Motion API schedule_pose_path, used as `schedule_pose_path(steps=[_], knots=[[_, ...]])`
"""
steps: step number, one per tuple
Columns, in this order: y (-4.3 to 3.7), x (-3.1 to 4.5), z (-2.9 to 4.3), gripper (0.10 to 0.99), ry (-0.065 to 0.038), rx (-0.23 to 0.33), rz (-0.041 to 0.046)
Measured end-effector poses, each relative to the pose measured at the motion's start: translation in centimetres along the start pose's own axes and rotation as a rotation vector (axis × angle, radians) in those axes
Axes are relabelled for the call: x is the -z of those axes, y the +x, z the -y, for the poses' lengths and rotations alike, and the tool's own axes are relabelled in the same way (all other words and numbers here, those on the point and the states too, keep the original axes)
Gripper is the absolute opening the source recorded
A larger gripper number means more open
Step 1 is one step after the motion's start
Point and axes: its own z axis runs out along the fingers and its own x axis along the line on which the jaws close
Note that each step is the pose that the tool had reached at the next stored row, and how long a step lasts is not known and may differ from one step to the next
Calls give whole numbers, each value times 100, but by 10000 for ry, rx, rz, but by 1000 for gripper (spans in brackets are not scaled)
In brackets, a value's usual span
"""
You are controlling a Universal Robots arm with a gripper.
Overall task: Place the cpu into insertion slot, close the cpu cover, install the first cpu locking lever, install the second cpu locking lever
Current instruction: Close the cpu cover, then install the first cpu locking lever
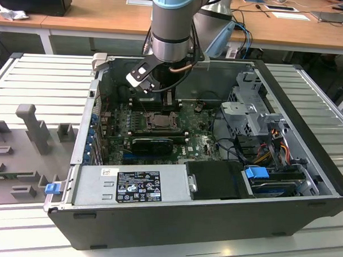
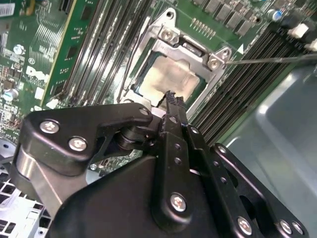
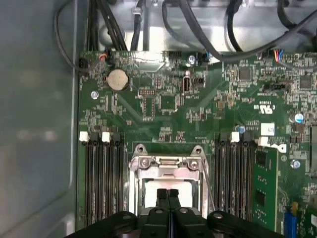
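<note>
Both fingers [image 3: 162, 198] of our tool [image 3: 167, 191] sit together, holding nothing, over the cpu [image 3: 148, 193] lying in the insertion slot [image 1: 160, 121], framed by the cpu cover [image 3: 167, 161], so we judge a gentle, straight-down push best.

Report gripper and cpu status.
Gripper shut, just above the chip. Silvery-grey square cpu seated, thin grey metal cover frame down around it. Nothing blocking.

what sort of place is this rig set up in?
Probably a robotics lab or workshop: an open computer case lies on a ribbed metal table under the robot arm, with wooden desks behind.
</note>
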Motion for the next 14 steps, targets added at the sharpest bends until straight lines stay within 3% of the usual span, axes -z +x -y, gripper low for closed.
schedule_pose_path(steps=[6,14], knots=[[1,3,82,106,0,-1,0],[4,102,84,106,0,-1,0]])
